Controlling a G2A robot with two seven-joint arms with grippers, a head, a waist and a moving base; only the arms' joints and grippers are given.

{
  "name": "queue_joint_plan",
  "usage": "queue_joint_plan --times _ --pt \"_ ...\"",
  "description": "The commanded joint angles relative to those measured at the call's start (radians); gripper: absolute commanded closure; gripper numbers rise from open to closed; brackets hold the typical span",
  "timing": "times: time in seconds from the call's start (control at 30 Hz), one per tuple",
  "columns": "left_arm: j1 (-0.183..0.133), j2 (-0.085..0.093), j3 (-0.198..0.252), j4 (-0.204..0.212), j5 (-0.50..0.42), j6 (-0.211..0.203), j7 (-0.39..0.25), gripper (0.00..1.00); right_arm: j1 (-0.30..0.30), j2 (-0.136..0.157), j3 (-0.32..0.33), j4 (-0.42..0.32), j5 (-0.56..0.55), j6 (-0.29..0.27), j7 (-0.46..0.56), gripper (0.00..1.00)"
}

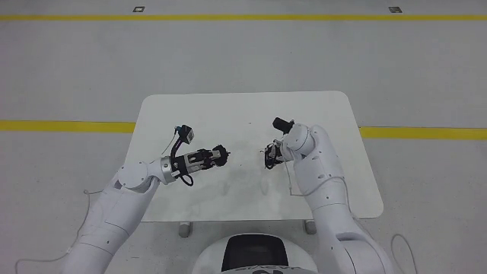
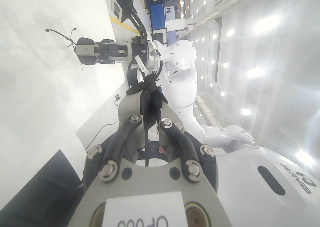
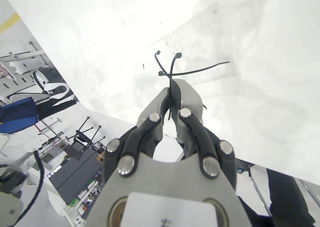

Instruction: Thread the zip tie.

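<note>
Black zip tie point(image 3: 171, 72) between right fingers point(image 3: 190, 92)

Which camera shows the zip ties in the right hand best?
Right wrist view: the zip ties are close, pinched in the right hand, with their heads and a tail fanned out. Left wrist view shows them small, sticking out past that hand. Top view gives just a dark speck.

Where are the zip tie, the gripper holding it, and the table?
zip tie point(image 3: 178, 55): right wrist view, its square head.
right gripper point(image 3: 172, 85): right wrist view, midway between its fingertips.
table point(image 1: 319, 114): top view, bare top by the far edge.
</note>
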Motion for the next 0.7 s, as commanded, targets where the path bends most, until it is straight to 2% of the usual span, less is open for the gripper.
queue_joint_plan --times 0.0,0.67 --pt "0.0 0.0 0.0 0.0 0.0 0.0 0.0 1.0 -0.007 0.003 -0.003 -0.013 0.01 -0.008 0.01 1.0" --pt "0.0 0.0 0.0 0.0 0.0 0.0 0.0 1.0 -0.03 0.045 -0.012 -0.068 0.108 -0.053 0.068 1.0"
